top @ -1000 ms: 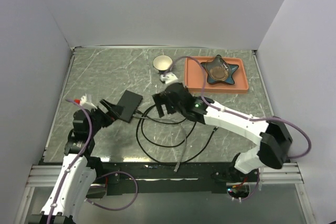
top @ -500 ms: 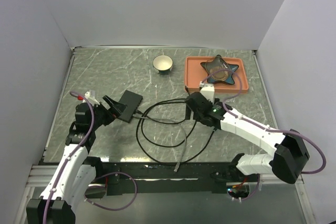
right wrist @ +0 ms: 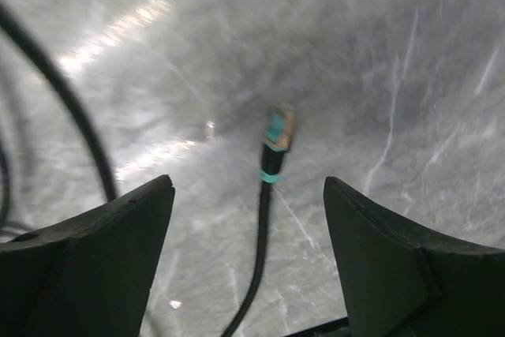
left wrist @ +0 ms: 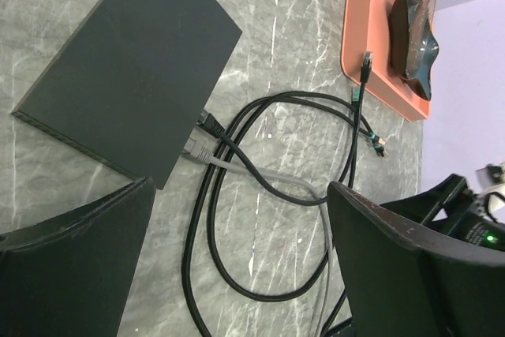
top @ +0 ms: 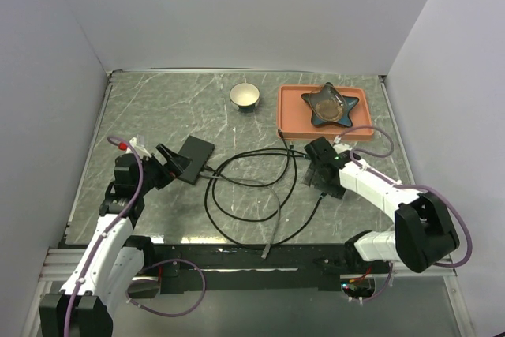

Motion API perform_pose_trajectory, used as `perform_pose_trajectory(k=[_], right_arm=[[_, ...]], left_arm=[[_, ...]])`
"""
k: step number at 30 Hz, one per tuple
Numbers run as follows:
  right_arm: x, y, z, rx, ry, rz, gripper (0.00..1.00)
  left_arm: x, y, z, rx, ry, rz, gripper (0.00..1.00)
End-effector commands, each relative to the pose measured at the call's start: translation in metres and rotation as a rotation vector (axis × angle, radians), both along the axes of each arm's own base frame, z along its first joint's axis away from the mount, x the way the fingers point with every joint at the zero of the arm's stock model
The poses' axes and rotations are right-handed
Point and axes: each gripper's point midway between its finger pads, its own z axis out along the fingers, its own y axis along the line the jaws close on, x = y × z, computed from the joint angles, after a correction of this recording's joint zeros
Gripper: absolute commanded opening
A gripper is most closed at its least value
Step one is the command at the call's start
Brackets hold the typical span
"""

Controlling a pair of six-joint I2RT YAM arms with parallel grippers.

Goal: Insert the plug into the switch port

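- Top view: the left gripper point(top: 169, 162) sits low over the table point(top: 158, 108), its fingers spread wide and holding nothing. The switch point(top: 195, 157) lies flat just ahead of its fingertips.
- The right gripper point(top: 323, 173) points down at the table. Loops of black cable point(top: 237, 215) lie between it and the left one. Just beyond it is the orange tray point(top: 284, 116) with a star-shaped dish point(top: 331, 106), and a cup point(top: 246, 95) stands further off.
- Left wrist view: the two fingers frame the scene, wide apart and empty. The switch is ahead and to one side, not touched.
- A black connector and a grey cable point(left wrist: 237, 170) already sit in the switch's right edge.
- Far ahead, close to the tray's rim, a plug point(left wrist: 377, 141) with a teal boot lies loose on the table, well apart from the switch.
- Right wrist view: the picture is blurred. The fingers stand apart with nothing between the pads.
- A teal-booted plug point(right wrist: 278, 133) lies on the table just ahead of the gap, free of both fingers. Its cable runs back between them.
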Motion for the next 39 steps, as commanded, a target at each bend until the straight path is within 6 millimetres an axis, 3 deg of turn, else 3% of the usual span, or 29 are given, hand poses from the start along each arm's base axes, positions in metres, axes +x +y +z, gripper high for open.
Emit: perform_pose_trajectory(k=[1,4,10,11,12,14,15,21,23,24,25,28,30,34,35,36,38,39], right_arm=[[-0.005,0.002,-0.012,0.084,0.039,-0.051,0.83],[-0.008,0.002,-0.023,0.097,0.07,-0.051,0.78],[-0.011,0.006,-0.043,0.125,0.128,-0.057,0.55],[-0.012,0.005,-0.047,0.119,0.142,-0.06,0.48],[-0.012,0.004,-0.046,0.113,0.141,-0.063,0.33],[-0.011,0.005,-0.046,0.122,0.13,-0.061,0.19],[-0.012,0.003,-0.045,0.12,0.13,-0.066,0.0],[-0.002,-0.006,-0.025,0.074,0.078,-0.057,0.0],[0.013,-0.012,0.004,0.048,-0.011,-0.067,0.0],[0.011,-0.018,0.015,0.027,-0.022,-0.079,0.0],[0.025,-0.027,0.041,-0.016,-0.11,-0.102,0.0],[0.039,-0.045,0.123,-0.05,-0.34,-0.139,0.0],[0.043,-0.062,0.194,-0.07,-0.547,-0.17,0.0],[0.044,-0.065,0.314,0.007,-0.906,-0.122,0.0],[0.044,-0.064,0.331,0.004,-0.94,-0.096,0.0],[0.04,-0.066,0.368,0.024,-1.022,-0.104,0.0],[0.047,-0.066,0.399,0.005,-1.072,-0.093,0.0],[0.04,-0.068,0.436,0.026,-1.148,-0.096,0.0]], left_arm=[[0.004,-0.004,0.009,-0.001,-0.034,-0.028,0.96],[0.004,-0.003,0.01,0.001,-0.038,-0.024,0.96],[0.003,-0.003,0.008,0.007,-0.033,-0.027,0.96],[0.003,-0.003,0.009,0.008,-0.035,-0.026,0.96],[0.003,-0.002,0.009,0.009,-0.032,-0.024,0.96],[0.002,-0.002,0.01,0.011,-0.033,-0.024,0.96],[0.002,-0.002,0.01,0.011,-0.034,-0.024,0.96],[0.002,-0.002,0.01,0.013,-0.032,-0.025,0.96],[0.002,-0.002,0.009,0.015,-0.031,-0.024,0.96],[0.003,-0.002,0.009,0.015,-0.033,-0.024,0.96],[0.002,-0.002,0.008,0.015,-0.031,-0.026,0.96],[0.003,-0.002,0.006,0.017,-0.026,-0.025,0.96],[0.004,-0.003,0.007,0.017,-0.031,-0.03,0.96],[0.004,-0.004,0.003,0.006,-0.024,-0.031,0.96],[0.004,-0.004,0.003,0.002,-0.021,-0.033,0.96],[0.004,-0.005,0.003,0.001,-0.021,-0.036,0.96],[0.004,-0.005,0.004,0.001,-0.023,-0.038,0.96],[0.004,-0.005,0.004,0.001,-0.023,-0.038,0.96]])
